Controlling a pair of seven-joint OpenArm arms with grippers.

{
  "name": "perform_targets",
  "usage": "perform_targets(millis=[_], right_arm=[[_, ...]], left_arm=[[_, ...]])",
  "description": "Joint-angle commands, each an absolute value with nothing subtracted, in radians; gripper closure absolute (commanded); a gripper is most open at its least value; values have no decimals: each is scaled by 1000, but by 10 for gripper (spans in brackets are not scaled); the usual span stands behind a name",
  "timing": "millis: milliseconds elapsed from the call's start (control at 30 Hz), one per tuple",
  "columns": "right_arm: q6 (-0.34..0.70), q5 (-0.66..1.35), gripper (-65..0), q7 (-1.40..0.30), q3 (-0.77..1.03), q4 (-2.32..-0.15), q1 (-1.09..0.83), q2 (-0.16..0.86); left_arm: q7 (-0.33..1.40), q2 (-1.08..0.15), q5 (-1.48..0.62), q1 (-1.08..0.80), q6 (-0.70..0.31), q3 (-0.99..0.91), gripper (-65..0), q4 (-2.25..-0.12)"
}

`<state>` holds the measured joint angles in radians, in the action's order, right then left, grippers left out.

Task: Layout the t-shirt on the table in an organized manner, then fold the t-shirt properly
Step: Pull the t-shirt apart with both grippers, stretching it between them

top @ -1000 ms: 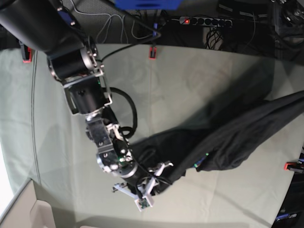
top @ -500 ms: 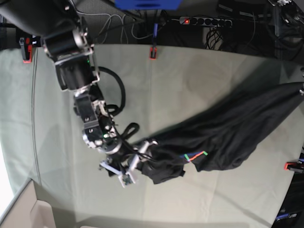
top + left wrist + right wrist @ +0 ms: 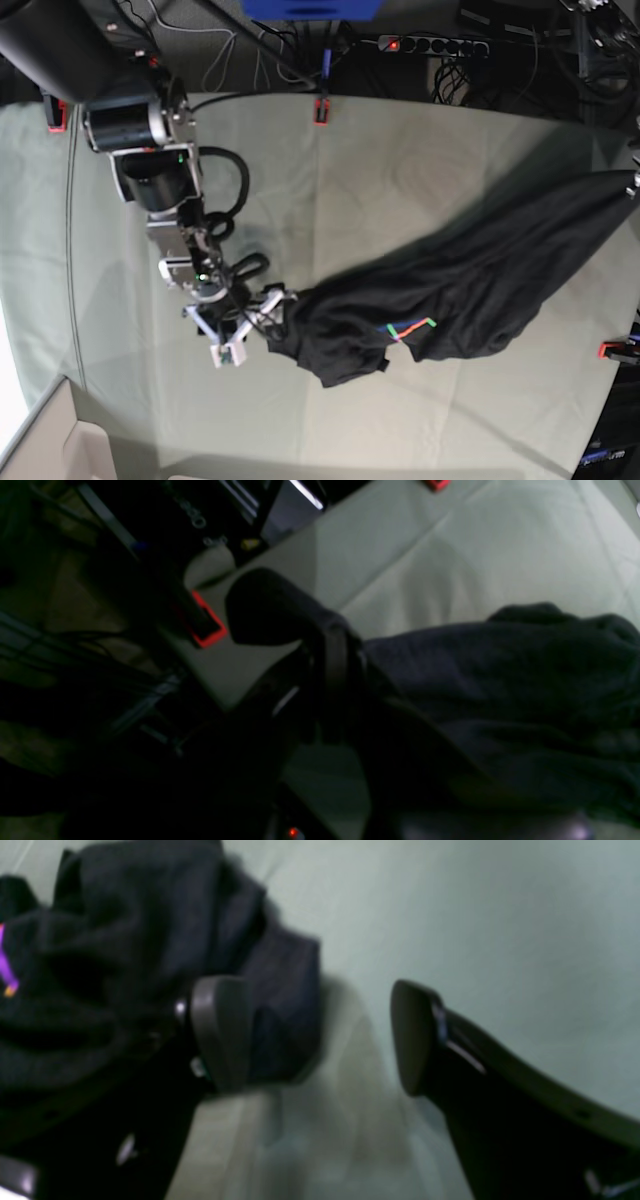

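The black t-shirt (image 3: 470, 280) lies stretched in a long diagonal across the table (image 3: 400, 170), from the lower middle up to the right edge. A bit of its coloured print (image 3: 410, 328) shows. My right gripper (image 3: 250, 325) stands open just left of the shirt's lower end. In the right wrist view its fingers (image 3: 220, 1030) are wide apart around the gripper's middle (image 3: 315, 1040), with the t-shirt (image 3: 125, 940) bunched behind the left finger. My left gripper (image 3: 330, 670) is shut on the t-shirt (image 3: 500, 680) near the table's edge.
Red clamps (image 3: 321, 110) (image 3: 57, 115) (image 3: 612, 350) sit on the table's edges, and another clamp (image 3: 207, 630) shows close to the left gripper. A power strip (image 3: 430, 45) and cables lie beyond the far edge. A beige box corner (image 3: 60, 440) is at the lower left.
My right gripper has opened, let go of the shirt's lower end and drawn back to the left. The shirt has been lowered toward the table.
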<state>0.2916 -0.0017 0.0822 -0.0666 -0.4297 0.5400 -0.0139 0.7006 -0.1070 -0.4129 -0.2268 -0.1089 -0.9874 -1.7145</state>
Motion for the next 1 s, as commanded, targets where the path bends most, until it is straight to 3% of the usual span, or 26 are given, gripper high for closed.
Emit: perform_targets(millis=[0,133,400,533,700,967], right_arm=[[298,5,-440,113,-67,-444,567,-21],[302,5,-388,113,-68,-443,555,-35],[305,5,0,108,-64,-449,545,-68],[305,7,0,82,-62,-570,476,-27],[305,7,0,-35,-16,-1013,243,41],[305,7,0,-165,186,-1649,-140,33]], left_arm=[[679,-124,-420,-225,-111,-992,-1,-1730],[679,-124,-420,-225,-111,-992,-1,-1725],[679,-124,-420,-225,-111,-992,-1,-1733],[684,-131,-420,-225,-111,-992,-1,-1765],[688,-125,-421,-225,-111,-992,-1,-1833],[688,-76,-423,-225,-111,-987,-1,-1908]])
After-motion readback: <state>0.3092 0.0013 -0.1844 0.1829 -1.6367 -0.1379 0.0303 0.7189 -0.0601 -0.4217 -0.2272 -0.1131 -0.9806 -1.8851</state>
